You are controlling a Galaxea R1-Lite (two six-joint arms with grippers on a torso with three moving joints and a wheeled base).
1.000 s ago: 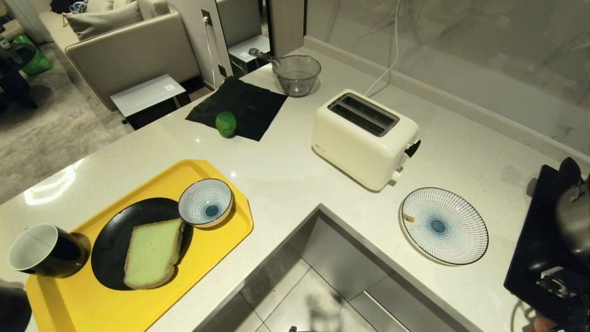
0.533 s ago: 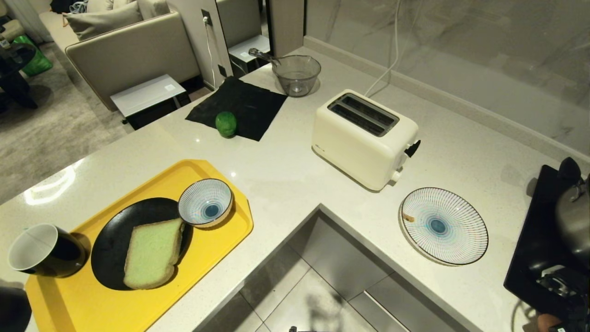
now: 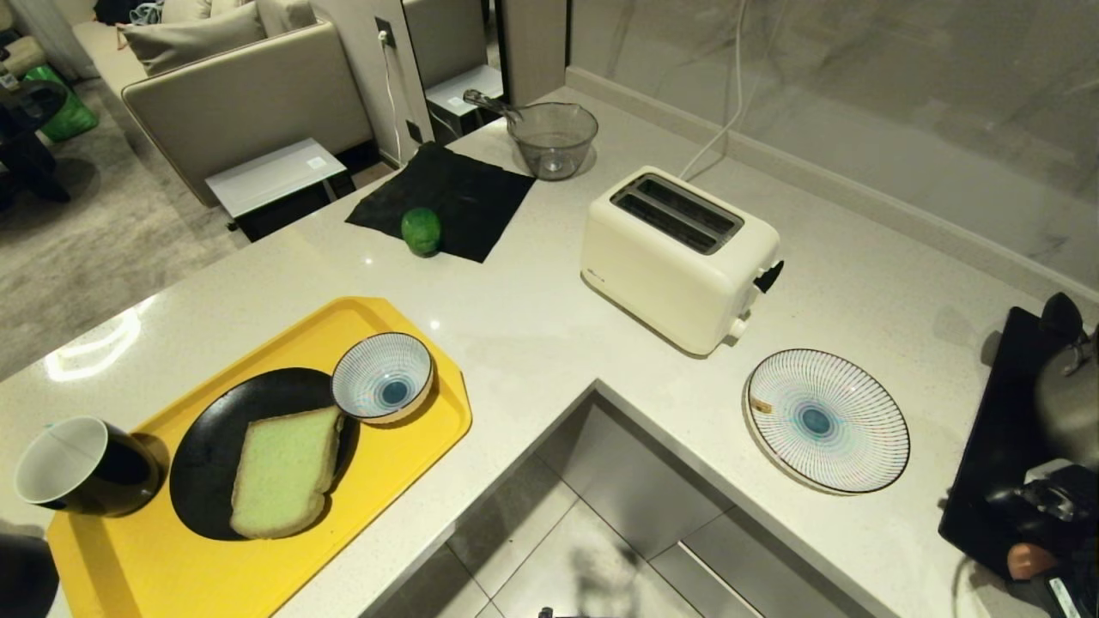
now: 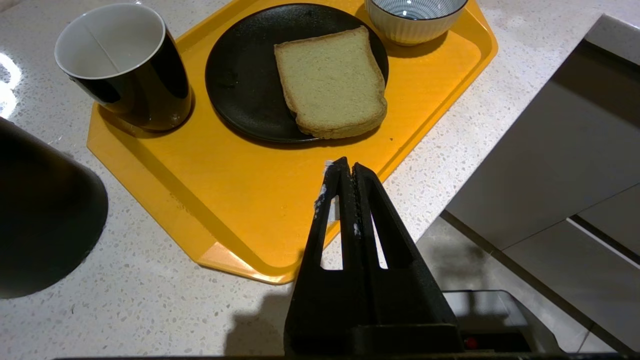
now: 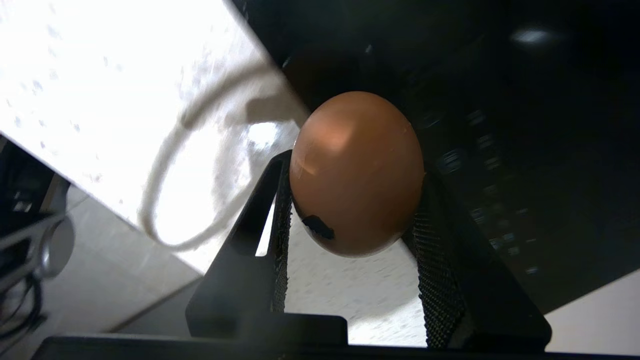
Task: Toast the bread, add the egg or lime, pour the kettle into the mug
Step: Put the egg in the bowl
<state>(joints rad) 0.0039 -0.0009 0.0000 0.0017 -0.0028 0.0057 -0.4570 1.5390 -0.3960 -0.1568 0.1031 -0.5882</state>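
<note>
The bread (image 3: 283,470) (image 4: 330,82) lies on a black plate (image 3: 206,463) on the yellow tray (image 3: 403,446). The black mug (image 3: 81,468) (image 4: 125,65) stands at the tray's left end. Beside it rises a matte black cylinder (image 4: 40,210), apparently the kettle, only partly in view. The lime (image 3: 421,231) rests at the edge of a black cloth (image 3: 455,193). My right gripper (image 5: 357,170) (image 3: 1043,541) is shut on the egg (image 5: 357,172) (image 3: 1030,560), brown with a dark spot, held off the counter at the far lower right. My left gripper (image 4: 348,167) is shut and empty over the tray's near edge.
A cream toaster (image 3: 678,257) stands mid-counter with a striped plate (image 3: 826,419) to its right. A striped bowl (image 3: 383,376) sits on the tray and a glass bowl (image 3: 554,137) at the back. A grey pot (image 3: 1069,403) sits on a black hob (image 3: 996,429). A white cord (image 5: 165,195) loops nearby.
At the lower right corner of the head view the right gripper has come up with the egg, which now shows more fully. Nothing else has moved.
</note>
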